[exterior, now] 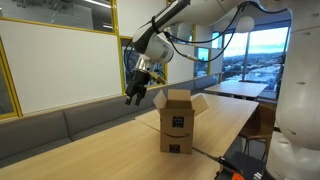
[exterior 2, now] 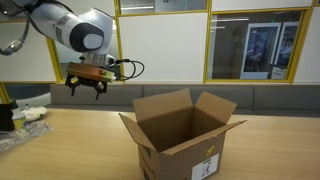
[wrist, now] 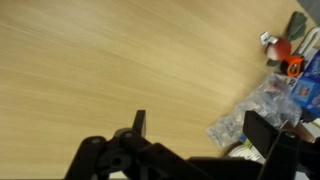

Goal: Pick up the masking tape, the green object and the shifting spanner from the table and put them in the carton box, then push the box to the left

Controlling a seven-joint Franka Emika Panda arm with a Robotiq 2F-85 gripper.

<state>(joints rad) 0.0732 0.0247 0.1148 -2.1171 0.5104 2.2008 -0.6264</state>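
above the table [exterior 2: 70, 150], the gripper [exterior 2: 87, 93] is hanging in the air at about 10 o'clock from the box [exterior 2: 185, 135], well apart from it and clear of the wood. its jaws are standing wide apart and are holding nothing. the white arm [exterior 2: 80, 30] is reaching in from 11 o'clock of that picture.

the box is sitting upright on the table with its flaps [exterior 2: 160, 103] folded outward, so its mouth is gaping upward and its inner walls are showing. a white label [exterior 2: 207, 165] is sticking to one side. in an exterior view the box [exterior: 177, 120] is turning a face with a black logo [exterior: 176, 123] toward the camera, and the gripper [exterior: 135, 97] is again hovering at 10 o'clock from it, higher than the flaps.

in the wrist view the two dark fingers [wrist: 138, 125] are coming in from 6 o'clock, spread apart, and the gripper [wrist: 198, 125] is looking down on plain table [wrist: 90, 70] grain. from 1 to 4 o'clock of that view a heap of small things is lying on the wood: a crumpled clear bag [wrist: 245, 115], a red and orange item [wrist: 285, 55] and something blue at the edge. the green object can be told apart in that heap. in an exterior view the bag [exterior 2: 22, 125] is lying at 9 o'clock from the box, near the picture's edge and well apart from the box.

a grey bench [exterior 2: 260, 100] is running behind the table at 12 o'clock.
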